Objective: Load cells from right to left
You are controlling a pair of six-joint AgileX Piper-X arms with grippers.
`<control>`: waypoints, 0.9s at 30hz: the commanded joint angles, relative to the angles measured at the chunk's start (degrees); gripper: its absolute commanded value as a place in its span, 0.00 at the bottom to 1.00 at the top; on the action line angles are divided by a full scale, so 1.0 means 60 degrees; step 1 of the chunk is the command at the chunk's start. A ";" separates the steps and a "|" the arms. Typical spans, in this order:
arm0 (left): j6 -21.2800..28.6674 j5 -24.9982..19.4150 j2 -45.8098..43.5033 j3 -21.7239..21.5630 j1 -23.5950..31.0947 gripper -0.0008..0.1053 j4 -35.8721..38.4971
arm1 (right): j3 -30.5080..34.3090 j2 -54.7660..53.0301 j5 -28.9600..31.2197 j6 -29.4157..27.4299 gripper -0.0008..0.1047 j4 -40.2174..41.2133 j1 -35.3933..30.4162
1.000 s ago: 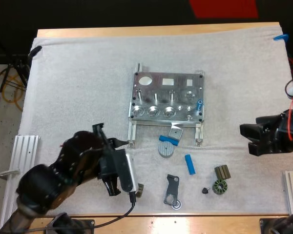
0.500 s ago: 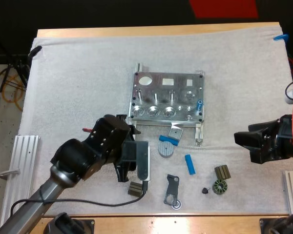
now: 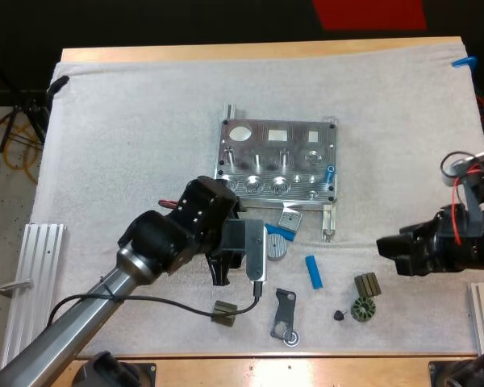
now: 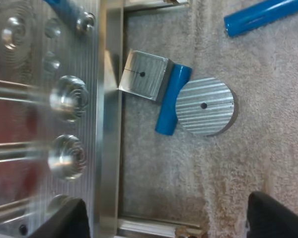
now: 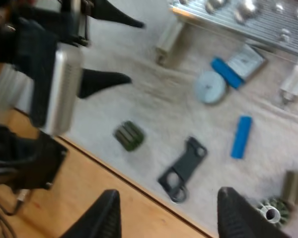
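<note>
Item: metal fixture (image 3: 278,161), mid-mat. One upright blue cell (image 3: 329,172) stood at its right end, apparently loaded; the pockets to its left looked empty.

Second cell (image 4: 173,99) lay against the round disc (image 4: 204,106), just off the fixture's rail. Third cell (image 3: 313,272) lay alone on the mat.

My left gripper (image 4: 168,201) hovered near the second cell, jaws wide, holding nothing. My right gripper (image 3: 395,251) hung well to the right, jaws wide, empty.

Judged: one in, most left.

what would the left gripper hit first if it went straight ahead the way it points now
Probably the blue cylinder lying between the square metal block and the grooved disc; the open left gripper might touch the mat first, depth unclear.
</note>
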 commanded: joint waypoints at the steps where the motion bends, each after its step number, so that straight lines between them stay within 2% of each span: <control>1: 0.0030 -0.0092 0.0107 0.0009 0.0026 0.62 -0.0213 | 0.0210 -0.0201 0.0392 -0.0141 0.43 0.0395 0.0122; 2: 0.0035 -0.0092 0.0203 0.0009 0.0026 0.62 -0.0308 | 0.0335 -0.0269 0.0719 -0.0274 0.43 0.0395 0.0269; 6: 0.0263 -0.0092 0.0517 0.0009 0.0026 0.62 -0.0562 | 0.0539 -0.0327 0.0975 -0.0301 0.43 0.0395 0.0877; 14: 0.1592 -0.0162 0.1611 0.0009 0.0026 0.62 -0.0752 | 0.0768 -0.0327 0.1148 -0.0302 0.43 0.0395 0.2108; 19: 0.1834 -0.0162 0.2263 0.0009 0.0026 0.62 -0.1062 | 0.0762 -0.0327 0.1299 -0.0302 0.43 0.0395 0.2308; 23: 0.2687 -0.0162 0.2853 0.0009 0.0026 0.59 -0.1292 | 0.0762 -0.0327 0.1299 -0.0302 0.43 0.0395 0.2306; 27: 0.2813 -0.0162 0.3293 0.0009 0.0026 0.58 -0.1642 | 0.0762 -0.0327 0.1299 -0.0302 0.43 0.0395 0.2306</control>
